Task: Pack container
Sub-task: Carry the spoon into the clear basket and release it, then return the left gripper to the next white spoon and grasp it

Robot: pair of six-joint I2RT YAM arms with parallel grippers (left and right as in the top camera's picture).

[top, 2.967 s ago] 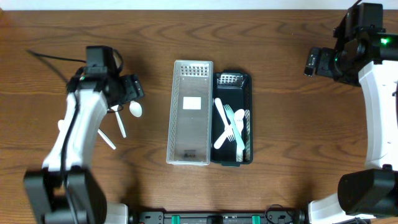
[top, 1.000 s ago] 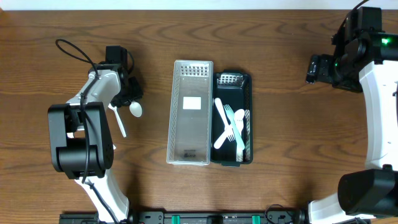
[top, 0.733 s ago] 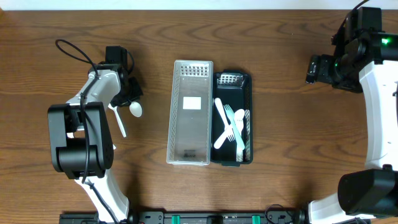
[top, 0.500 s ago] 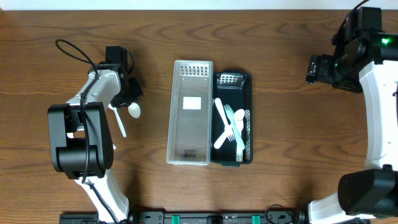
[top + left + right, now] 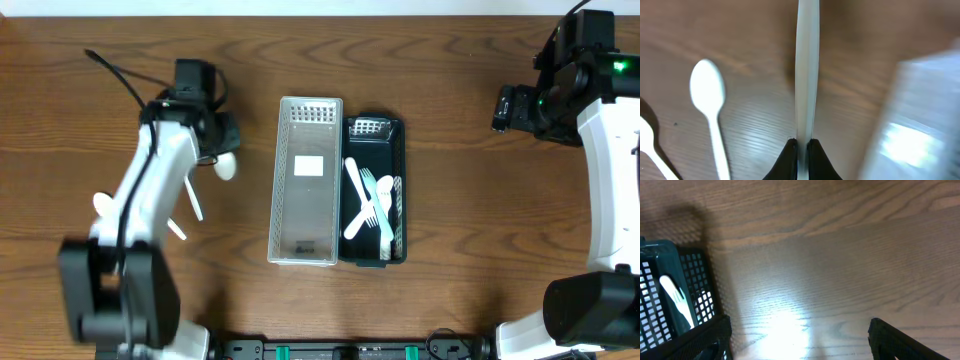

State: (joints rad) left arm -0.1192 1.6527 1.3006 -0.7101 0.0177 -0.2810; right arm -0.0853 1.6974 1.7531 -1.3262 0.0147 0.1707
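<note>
My left gripper (image 5: pixel 218 148) (image 5: pixel 801 142) is shut on the handle of a white plastic spoon (image 5: pixel 806 70). The spoon's bowl (image 5: pixel 226 168) shows just past the gripper, left of the grey container (image 5: pixel 306 180). That container looks empty apart from a white label. Against its right side stands the dark green container (image 5: pixel 400 150) with several white utensils (image 5: pixel 370 205) inside. My right gripper (image 5: pixel 505 105) (image 5: pixel 800 347) is open over bare wood far right, with nothing between its fingers (image 5: pixel 705 340).
More white utensils lie on the wood left of the containers: two spoons (image 5: pixel 707 92), both partly under my left arm (image 5: pixel 103 205). The green container's corner (image 5: pixel 670 280) shows in the right wrist view.
My left gripper has shut on the spoon handle and lifted it slightly toward the grey container. The left arm has swung. The right arm has stayed still.
</note>
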